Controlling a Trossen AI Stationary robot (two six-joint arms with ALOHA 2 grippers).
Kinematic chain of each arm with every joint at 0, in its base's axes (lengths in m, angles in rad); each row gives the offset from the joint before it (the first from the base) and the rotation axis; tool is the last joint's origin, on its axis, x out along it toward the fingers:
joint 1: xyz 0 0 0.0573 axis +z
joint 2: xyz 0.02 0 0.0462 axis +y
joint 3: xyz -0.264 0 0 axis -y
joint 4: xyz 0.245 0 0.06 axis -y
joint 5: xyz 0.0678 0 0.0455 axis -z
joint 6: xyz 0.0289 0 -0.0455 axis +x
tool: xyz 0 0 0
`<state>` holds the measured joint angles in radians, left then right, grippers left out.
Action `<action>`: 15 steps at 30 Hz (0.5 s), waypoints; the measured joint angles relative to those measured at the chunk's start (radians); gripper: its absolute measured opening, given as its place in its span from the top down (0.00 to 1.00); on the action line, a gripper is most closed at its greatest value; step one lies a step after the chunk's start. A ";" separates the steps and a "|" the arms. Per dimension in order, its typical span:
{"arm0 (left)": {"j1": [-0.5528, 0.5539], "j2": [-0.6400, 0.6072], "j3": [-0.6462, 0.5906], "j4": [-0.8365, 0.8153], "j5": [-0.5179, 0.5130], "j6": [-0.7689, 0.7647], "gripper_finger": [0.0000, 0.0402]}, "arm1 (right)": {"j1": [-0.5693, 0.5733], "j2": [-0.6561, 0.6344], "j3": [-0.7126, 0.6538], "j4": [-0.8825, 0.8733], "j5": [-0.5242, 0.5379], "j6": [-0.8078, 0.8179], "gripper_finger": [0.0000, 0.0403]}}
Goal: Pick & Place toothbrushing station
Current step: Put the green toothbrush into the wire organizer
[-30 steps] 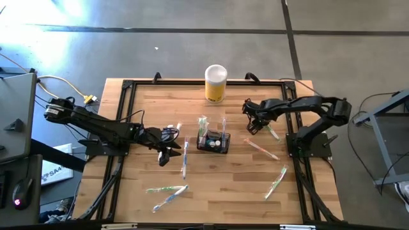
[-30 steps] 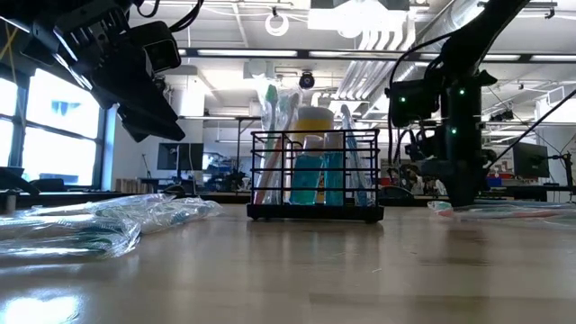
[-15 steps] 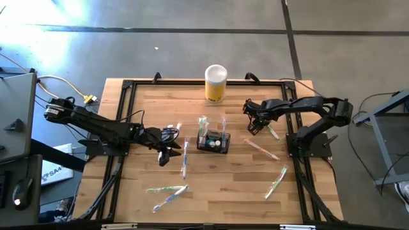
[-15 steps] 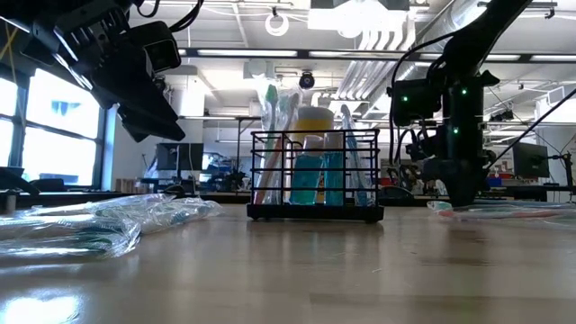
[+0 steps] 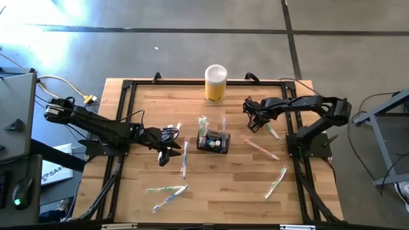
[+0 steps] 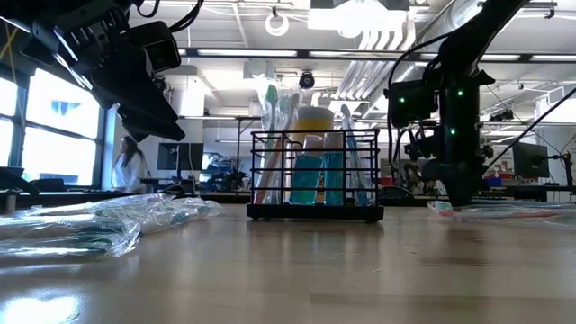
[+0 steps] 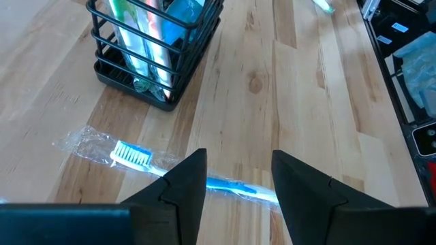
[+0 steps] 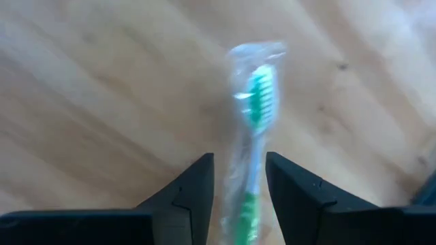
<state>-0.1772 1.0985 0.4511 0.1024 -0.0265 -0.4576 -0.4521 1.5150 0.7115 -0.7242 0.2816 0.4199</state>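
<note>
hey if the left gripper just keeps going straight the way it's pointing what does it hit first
Most likely the wrapped blue toothbrush lying just ahead of the open left gripper, then the black wire caddy beyond it; depth is uncertain.

1. One tabletop (image 5: 147, 108) of pale wood.
2. Two dark arms, one at each side, each ending in one gripper: the left gripper (image 5: 165, 152) and the right gripper (image 5: 252, 125). Each has two jaws.
3. One black wire caddy (image 5: 213, 142).
4. One yellow cylinder (image 5: 215, 84) with a white lid.
5. Wrapped toothbrushes lying loose on the tabletop: six that can be counted surely, namely a blue one (image 5: 185, 158), two near the front left (image 5: 165, 189) (image 5: 167, 200), a reddish one (image 5: 261, 149) and two green ones (image 5: 273, 131) (image 5: 276, 182). A seventh pale wrapper (image 5: 171, 131) may hold another.
6. At least two toothbrushes stand in the caddy; the exact number cannot be told.
7. One person (image 6: 129, 162) in the room behind.
</note>
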 joint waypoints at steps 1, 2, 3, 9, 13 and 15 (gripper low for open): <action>0.000 0.000 0.000 0.000 0.000 0.000 0.60 | 0.002 0.000 0.005 -0.002 0.008 0.002 0.69; 0.000 0.000 0.000 0.000 0.000 0.000 0.60 | 0.005 -0.002 0.009 -0.006 0.022 0.002 0.69; 0.000 0.000 0.000 0.000 0.000 0.000 0.60 | 0.006 -0.002 0.012 -0.009 0.041 0.002 0.69; 0.000 0.000 0.000 0.000 0.000 0.000 0.60 | -0.009 -0.002 0.014 -0.023 0.050 0.023 0.69; 0.000 0.000 0.000 0.000 0.000 0.000 0.60 | -0.044 -0.002 0.008 -0.027 0.027 0.056 0.69; 0.000 0.000 0.000 -0.002 0.000 0.000 0.60 | -0.067 -0.002 0.000 -0.027 0.015 0.057 0.69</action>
<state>-0.1772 1.0985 0.4511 0.1007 -0.0265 -0.4576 -0.5188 1.5131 0.7116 -0.7507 0.2968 0.4772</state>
